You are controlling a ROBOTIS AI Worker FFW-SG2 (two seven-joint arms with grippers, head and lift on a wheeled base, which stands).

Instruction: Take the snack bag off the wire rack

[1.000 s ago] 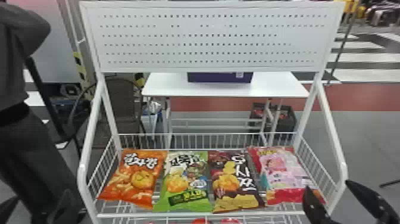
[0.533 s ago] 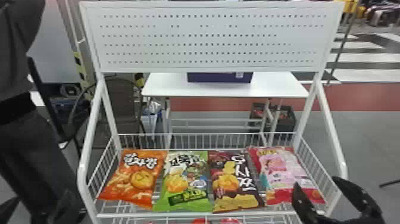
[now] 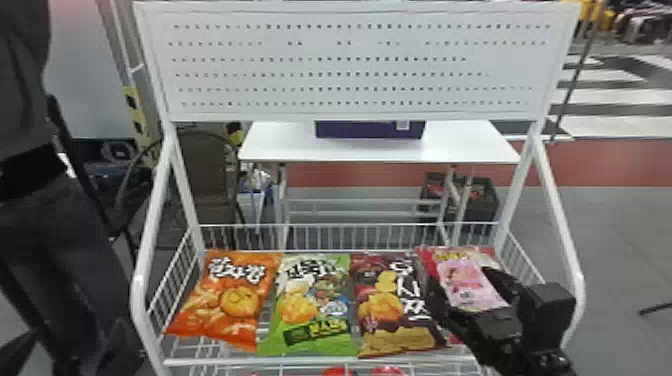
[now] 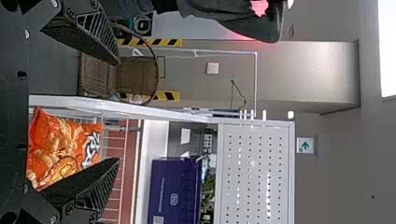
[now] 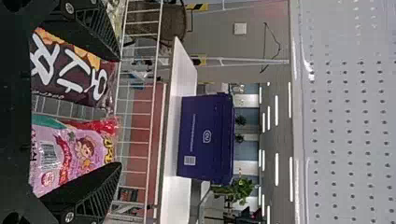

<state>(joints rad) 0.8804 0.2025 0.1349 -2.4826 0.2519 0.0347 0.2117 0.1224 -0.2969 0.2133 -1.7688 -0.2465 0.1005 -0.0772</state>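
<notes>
We see the wire rack [image 3: 138, 295] standing in front of us, its white shelf an open grid with mesh sides and back, and a perforated panel [image 3: 350, 65] mounted high above it. Four snack bags lie across that shelf in a row: from our left, orange [image 3: 220, 300], green [image 3: 310, 310], dark brown [image 3: 395, 310] and, at our right end, the pink bag [image 3: 465, 285]. Our right gripper [image 3: 460, 277] is over the pink bag, fingers spread and gripping nothing. Our left gripper [image 3: 86, 330] is low at the left, outside the rack, its fingers apart and empty too. Behind the rack we have a white table [image 3: 280, 145] carrying a purple bin [image 3: 370, 131], with a dark crate [image 3: 482, 205] on the floor near its legs and a woven chair [image 3: 207, 180] beside it. A red band [image 3: 625, 160] crosses the grey floor, and past it run black and white stripes [image 3: 600, 95]. Our left wrist view adds yellow-and-black tape [image 4: 149, 42] and a green arrow sign [image 4: 305, 145]; our right one, a leafy plant [image 5: 240, 189] beyond the bin.
</notes>
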